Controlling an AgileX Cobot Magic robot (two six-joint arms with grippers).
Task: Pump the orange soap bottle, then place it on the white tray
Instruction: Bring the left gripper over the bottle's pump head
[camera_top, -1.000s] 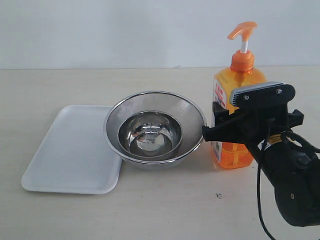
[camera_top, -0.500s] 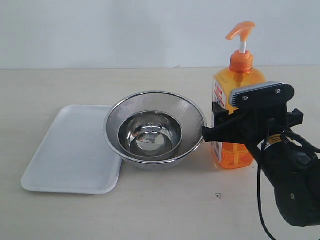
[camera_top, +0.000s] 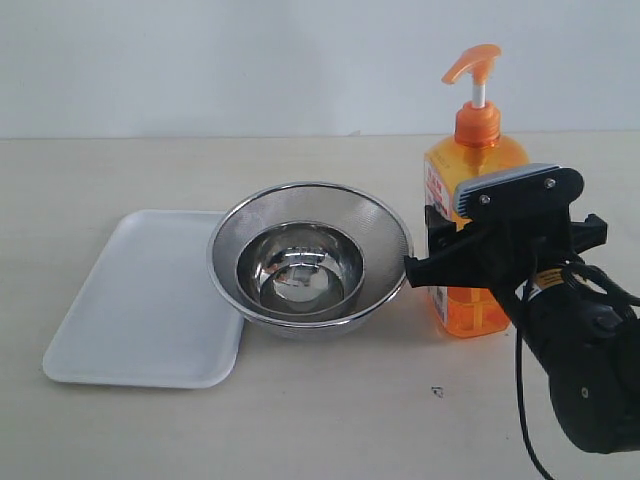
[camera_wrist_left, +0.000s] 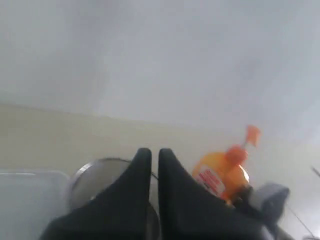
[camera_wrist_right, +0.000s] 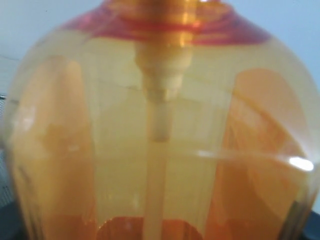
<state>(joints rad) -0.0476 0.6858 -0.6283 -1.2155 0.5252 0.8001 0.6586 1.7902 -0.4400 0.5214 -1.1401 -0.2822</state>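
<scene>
Between your right gripper (camera_top: 445, 237) fingers the orange soap bottle (camera_top: 476, 150) stands clamped; its pump head now sits slightly nearer the steel bowl (camera_top: 310, 200) than a second ago. White tray (camera_top: 130, 300) lies beside that bowl. Your left gripper (camera_wrist_left: 154, 162): pinched together, empty.

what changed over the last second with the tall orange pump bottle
The tall translucent orange soap bottle, clamped in the right gripper, tilted slightly left toward the round steel bowl; its pump head shows the shift most. The gripper stayed in place. The bowl and the flat white tray stayed put; nothing was released.
</scene>
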